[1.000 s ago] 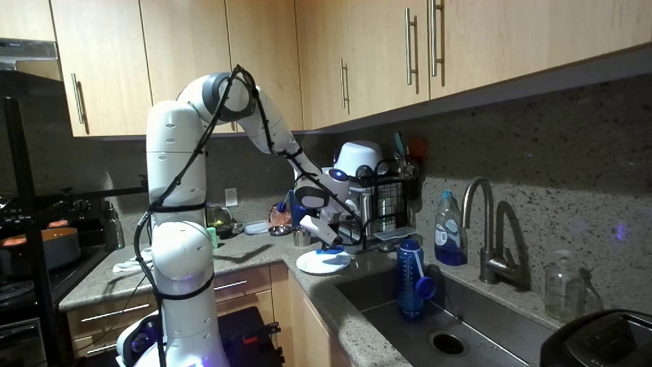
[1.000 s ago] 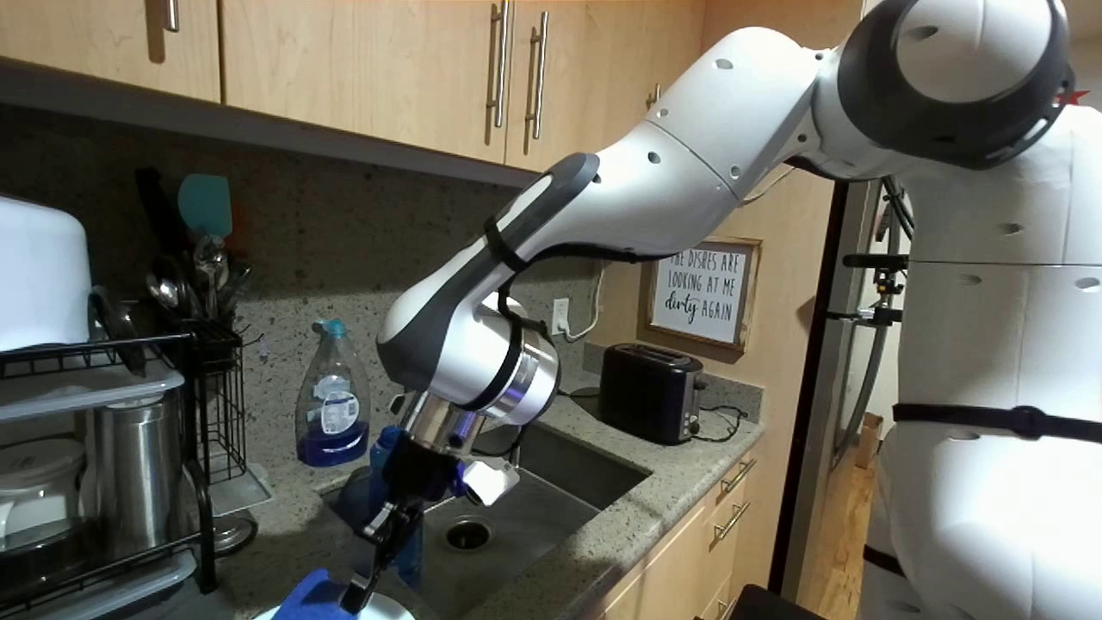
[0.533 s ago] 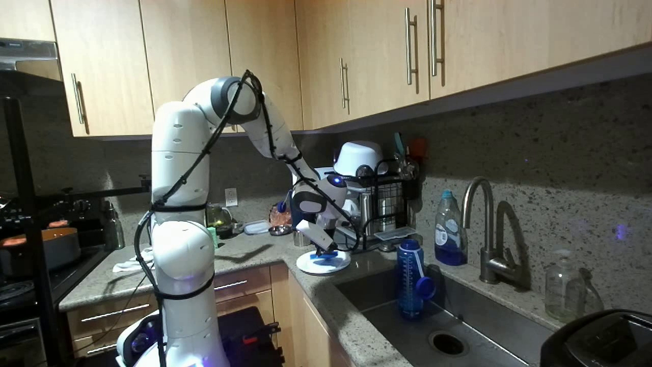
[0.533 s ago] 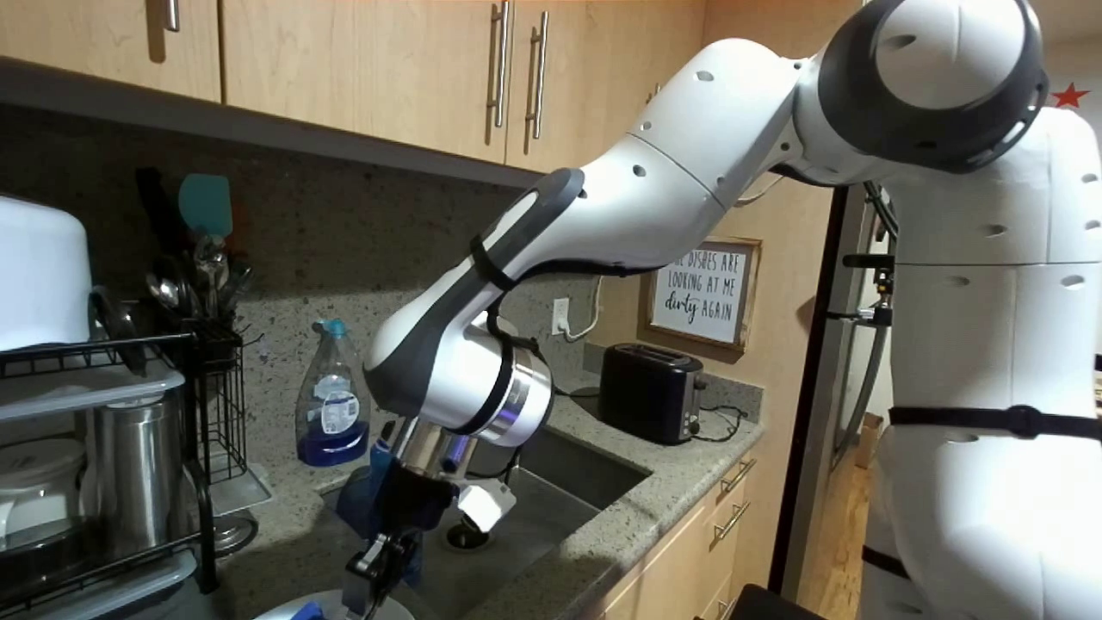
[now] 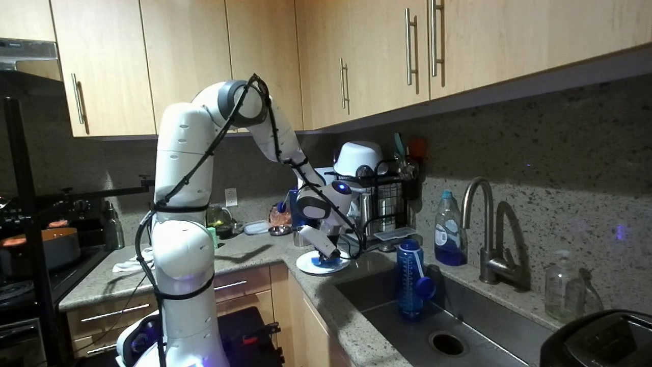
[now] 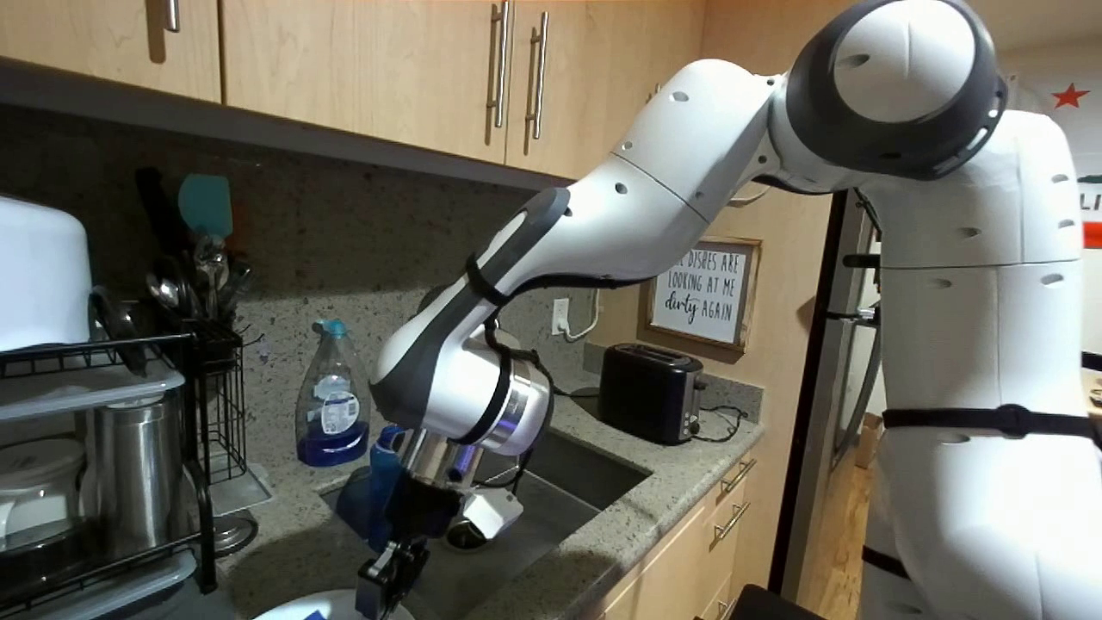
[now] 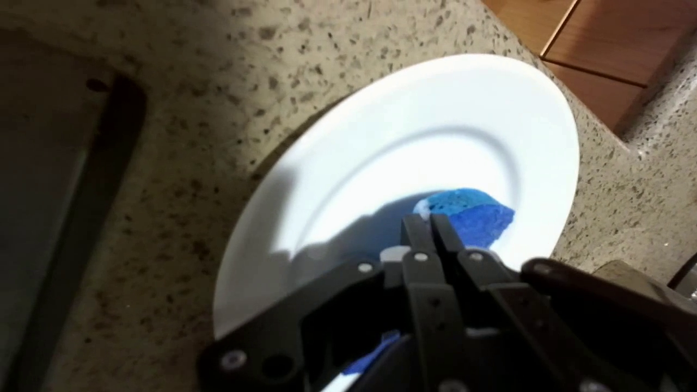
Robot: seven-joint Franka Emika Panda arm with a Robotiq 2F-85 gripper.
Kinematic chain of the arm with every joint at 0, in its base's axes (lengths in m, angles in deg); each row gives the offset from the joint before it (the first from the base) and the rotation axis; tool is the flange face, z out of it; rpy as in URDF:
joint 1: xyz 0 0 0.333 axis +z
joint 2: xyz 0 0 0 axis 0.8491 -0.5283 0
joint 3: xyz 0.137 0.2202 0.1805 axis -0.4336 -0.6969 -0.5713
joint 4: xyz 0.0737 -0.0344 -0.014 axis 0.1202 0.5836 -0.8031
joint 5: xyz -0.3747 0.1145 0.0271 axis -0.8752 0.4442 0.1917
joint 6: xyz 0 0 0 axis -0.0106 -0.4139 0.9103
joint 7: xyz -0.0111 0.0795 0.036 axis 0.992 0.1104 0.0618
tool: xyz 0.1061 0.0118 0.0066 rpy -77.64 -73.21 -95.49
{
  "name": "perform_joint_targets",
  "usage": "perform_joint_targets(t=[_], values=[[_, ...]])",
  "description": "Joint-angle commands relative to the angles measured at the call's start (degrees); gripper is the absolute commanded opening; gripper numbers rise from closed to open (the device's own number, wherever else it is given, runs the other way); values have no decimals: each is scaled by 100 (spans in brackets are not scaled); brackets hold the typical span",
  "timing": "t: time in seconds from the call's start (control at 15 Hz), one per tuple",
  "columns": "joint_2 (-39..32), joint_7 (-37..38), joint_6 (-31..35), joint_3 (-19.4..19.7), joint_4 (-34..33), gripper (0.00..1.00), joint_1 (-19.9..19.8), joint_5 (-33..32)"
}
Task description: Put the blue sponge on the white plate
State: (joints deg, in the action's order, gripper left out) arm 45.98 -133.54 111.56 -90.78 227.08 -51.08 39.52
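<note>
The white plate (image 5: 305, 262) lies on the counter near the inner corner; it fills the middle of the wrist view (image 7: 506, 87), and its edge shows in an exterior view (image 6: 297, 608). My gripper (image 7: 428, 220) points down over the plate, its fingers (image 7: 418, 234) nearly together and pinching the blue sponge (image 7: 479, 226). The sponge looks folded, light blue on one side and darker blue on the other. It is low over the plate's centre (image 5: 321, 263); I cannot tell whether it touches. Much of it is hidden behind the gripper.
The sink (image 5: 463, 318) with a blue water bottle (image 5: 409, 285) is beside the plate. A dish rack (image 5: 389, 204) and a metal cup (image 5: 300, 237) stand behind it. A soap bottle (image 6: 334, 396) and a faucet (image 5: 489, 229) stand along the wall.
The arm has lowered and the gripper has come down with the sponge, from above the plate to close over its centre. The sponge has mostly dropped out of the bottom of an exterior view.
</note>
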Motion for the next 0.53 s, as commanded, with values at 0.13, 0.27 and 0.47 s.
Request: perform_joint_targets(t=[0.13,0.27,0.47], values=[[-113,-50,-38,104,-152,46,-74,-19],[2,233,-101,119,-91,61,-60,-133],[381,354,-34,-46,297,83,80,40]])
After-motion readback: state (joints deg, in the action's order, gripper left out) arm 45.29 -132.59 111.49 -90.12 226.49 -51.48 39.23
